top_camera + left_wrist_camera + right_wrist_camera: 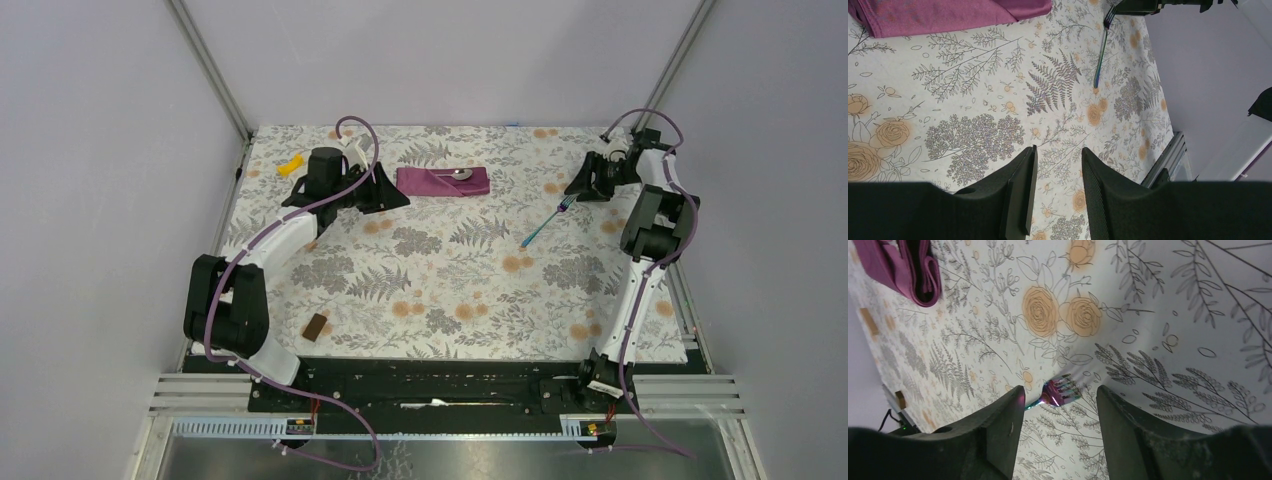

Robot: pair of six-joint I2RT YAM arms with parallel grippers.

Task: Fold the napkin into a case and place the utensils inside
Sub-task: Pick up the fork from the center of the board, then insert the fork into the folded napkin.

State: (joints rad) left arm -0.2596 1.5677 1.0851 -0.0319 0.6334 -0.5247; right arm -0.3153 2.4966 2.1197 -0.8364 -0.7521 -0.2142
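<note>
The plum-magenta napkin lies folded into a slim case at the back middle of the table, with the spoon lying on it, its silvery bowl showing. The case also shows in the left wrist view and the right wrist view. The fork lies loose on the tablecloth to the right; its head shows between my right fingers, and it shows in the left wrist view. My left gripper is open and empty just left of the case. My right gripper is open, just beyond the fork's head.
A small yellow piece lies at the back left. A small brown block lies near the front left, also in the right wrist view. The floral tablecloth covers the table. Grey walls close in the back and sides.
</note>
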